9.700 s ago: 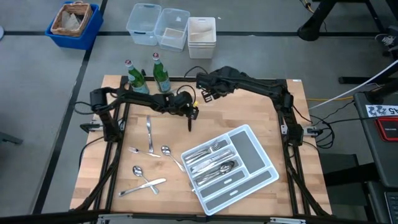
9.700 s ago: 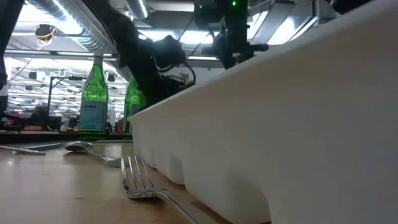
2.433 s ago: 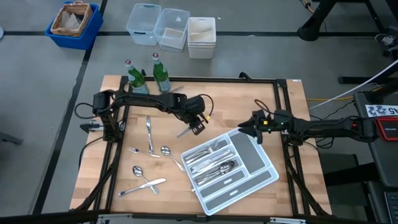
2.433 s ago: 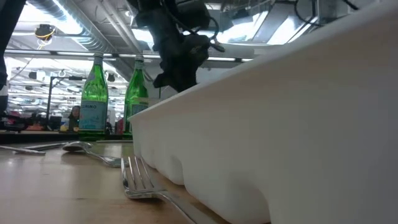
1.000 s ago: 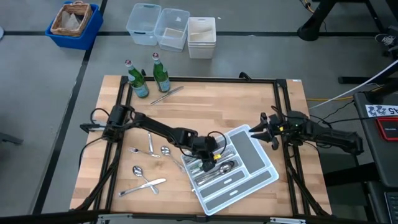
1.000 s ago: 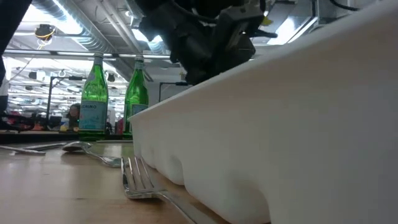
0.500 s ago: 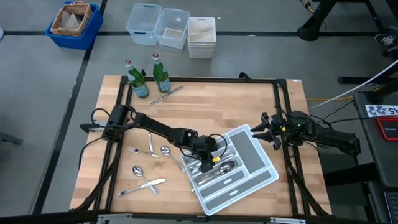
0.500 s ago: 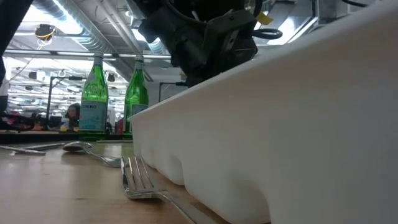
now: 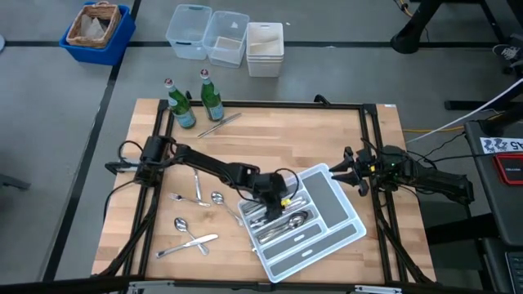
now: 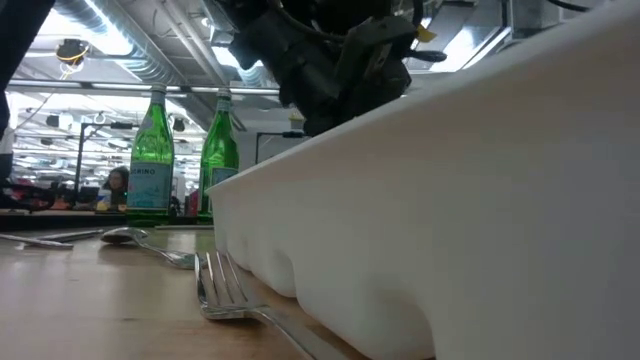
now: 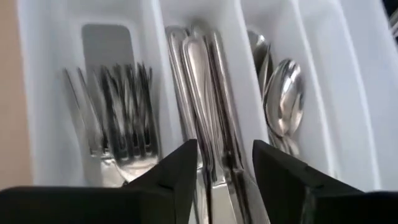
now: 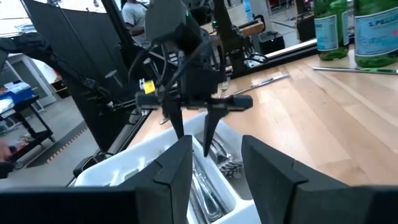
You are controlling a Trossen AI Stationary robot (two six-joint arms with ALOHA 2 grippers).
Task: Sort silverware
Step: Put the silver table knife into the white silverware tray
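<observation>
Now the left gripper (image 9: 278,202) hangs low over the white tray (image 9: 347,237), directly above the middle long slot, with its two fingers (image 11: 177,171) spread apart and nothing between them; the right wrist view shows the same fingers splayed over the slot. Beneath it lie knives (image 11: 208,112) in the middle slot, forks (image 11: 115,102) in the neighbouring slot and spoons (image 11: 283,93) in the slot on the other side, so the piece meant for this slot appears to be delivered. To finish this step well, the arm should rise straight up, fingers kept spread, until clear of the tray walls, because a sideways pull could catch a divider and drag the tray across the table (image 9: 310,139). Unsorted silverware waits on the bare wood: a knife (image 9: 217,124) near the two green bottles (image 9: 212,96), and, left of the tray, a piece (image 9: 196,175) lying lengthwise, a spoon (image 9: 218,197), a fork (image 10: 225,290) close against the tray's wall, and a crossed pair (image 9: 189,237) nearer the front edge. The crossed pair is best left until the single pieces are gone, as one may drag the other. The right gripper (image 9: 353,171) waits with fingers spread at the tray's far right corner, near the table's right edge.
</observation>
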